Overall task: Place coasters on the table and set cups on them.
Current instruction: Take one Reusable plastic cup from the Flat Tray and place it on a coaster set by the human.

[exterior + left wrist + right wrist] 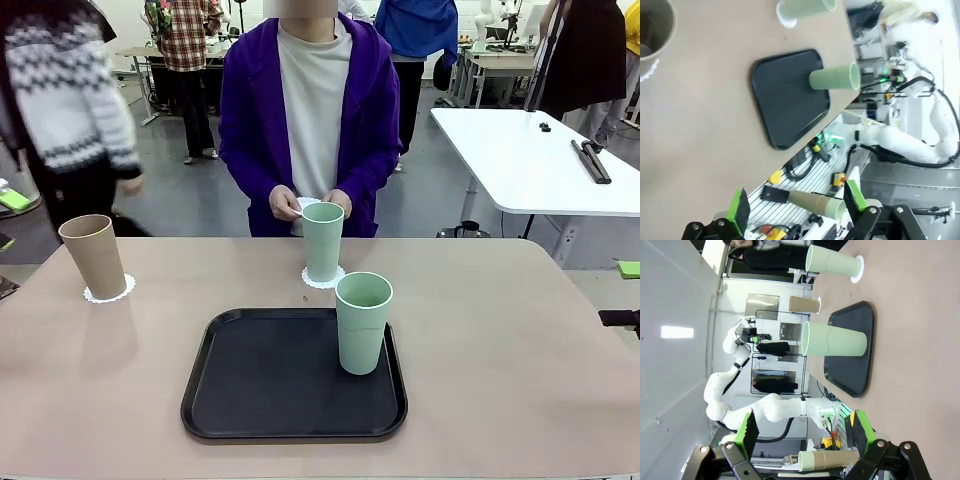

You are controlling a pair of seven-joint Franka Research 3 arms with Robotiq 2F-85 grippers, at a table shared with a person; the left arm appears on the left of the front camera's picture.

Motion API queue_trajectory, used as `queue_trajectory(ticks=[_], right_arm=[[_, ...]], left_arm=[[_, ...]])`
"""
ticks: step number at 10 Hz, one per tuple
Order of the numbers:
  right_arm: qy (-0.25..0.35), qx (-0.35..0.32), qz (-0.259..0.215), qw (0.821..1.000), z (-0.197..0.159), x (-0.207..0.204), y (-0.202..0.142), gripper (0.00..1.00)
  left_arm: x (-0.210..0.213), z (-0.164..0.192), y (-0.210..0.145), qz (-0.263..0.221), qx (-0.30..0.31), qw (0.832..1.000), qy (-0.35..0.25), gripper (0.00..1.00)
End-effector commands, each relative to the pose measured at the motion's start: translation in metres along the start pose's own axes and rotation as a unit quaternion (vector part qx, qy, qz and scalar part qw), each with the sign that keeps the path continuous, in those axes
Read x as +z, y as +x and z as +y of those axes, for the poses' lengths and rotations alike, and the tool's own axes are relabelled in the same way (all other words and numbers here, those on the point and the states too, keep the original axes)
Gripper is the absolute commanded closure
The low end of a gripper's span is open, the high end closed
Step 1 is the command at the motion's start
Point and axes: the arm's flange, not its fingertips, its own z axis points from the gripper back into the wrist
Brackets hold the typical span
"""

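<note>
The left claw [797, 202] and right claw [804, 429] are hanging wide open and empty while the tall pale mint plastic tumbler [362, 322] is standing at three o'clock on the black rounded tray [260, 400], probably risking toppling if nudged high.

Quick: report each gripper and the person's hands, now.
Left gripper: open, empty.
Right gripper: open, empty.
Person's hands: together behind the pale mint green plastic tumbler, holding a small white piece, likely a paper doily.

Tan cup [93, 256], mint cup [322, 241] on coasters [108, 293]; third cup [362, 322] on tray [260, 380].
</note>
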Motion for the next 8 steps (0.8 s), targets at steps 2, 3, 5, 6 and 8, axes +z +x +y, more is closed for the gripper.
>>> queue_trajectory(ticks=[2, 3, 5, 6, 8], right_arm=[[0.006, 0.0, -0.001, 1.0, 0.001, 0.001, 0.0, 0.0], [0.006, 0.0, -0.001, 1.0, 0.001, 0.001, 0.0, 0.0], [0.006, 0.0, -0.001, 1.0, 0.001, 0.001, 0.0, 0.0], [0.006, 0.0, -0.001, 1.0, 0.001, 0.001, 0.0, 0.0], [0.006, 0.0, -0.001, 1.0, 0.001, 0.001, 0.0, 0.0]], left_arm=[[0.015, 0.052, -0.02, -0.024, 0.004, 0.996, -0.084, 0.0], [0.024, 0.07, -0.023, -0.03, 0.009, 0.994, -0.104, 0.0], [0.029, 0.108, -0.041, -0.044, 0.013, 0.989, -0.143, 0.0], [0.031, 0.122, -0.046, -0.047, 0.016, 0.987, -0.155, 0.0], [0.029, 0.143, -0.052, -0.06, 0.026, 0.98, -0.189, 0.0]])
